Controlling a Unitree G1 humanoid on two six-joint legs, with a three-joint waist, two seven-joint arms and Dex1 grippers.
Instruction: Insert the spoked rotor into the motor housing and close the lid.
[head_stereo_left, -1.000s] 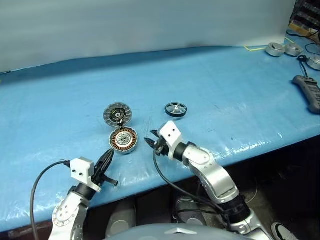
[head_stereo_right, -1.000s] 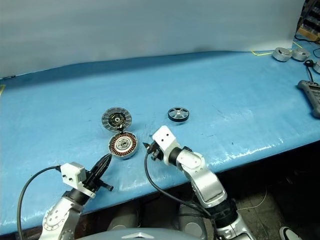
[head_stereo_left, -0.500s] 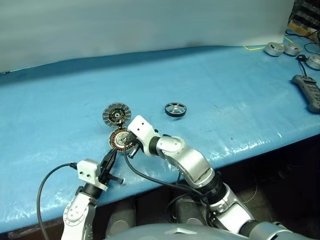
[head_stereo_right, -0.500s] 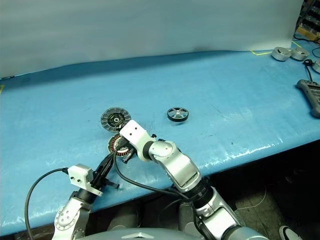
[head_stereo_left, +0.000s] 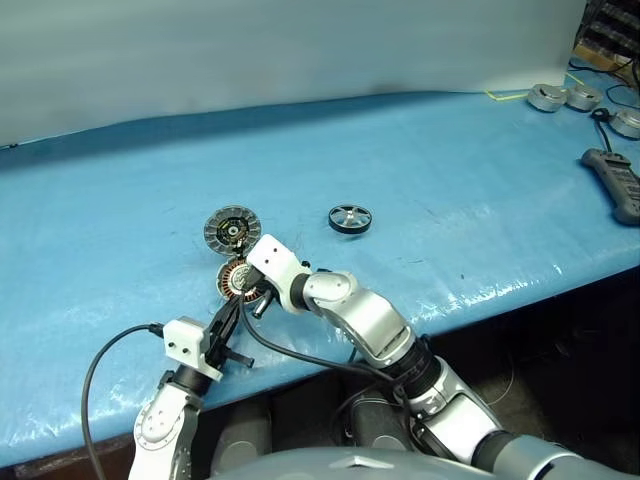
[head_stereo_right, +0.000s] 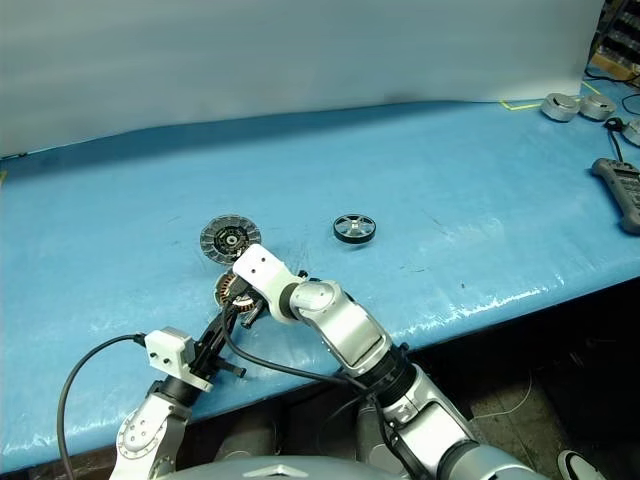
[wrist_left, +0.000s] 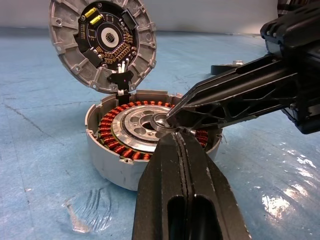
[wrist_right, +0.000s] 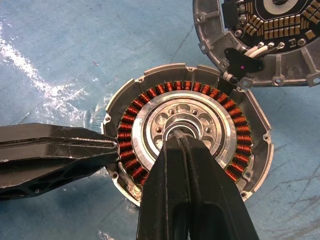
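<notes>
Right wrist view: right gripper (wrist_right: 176, 136) tips over motor housing (wrist_right: 150, 80) hub

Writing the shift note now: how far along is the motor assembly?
Nothing is assembled yet. The lid stands open on its hinge, and the motor housing shows bare copper windings. In hand: both shut pincers are at the housing, the right pincer tip on its silver centre, the left pincer against its side. Left: the spoked rotor lies apart on the table; insert it, then close the lid.
</notes>
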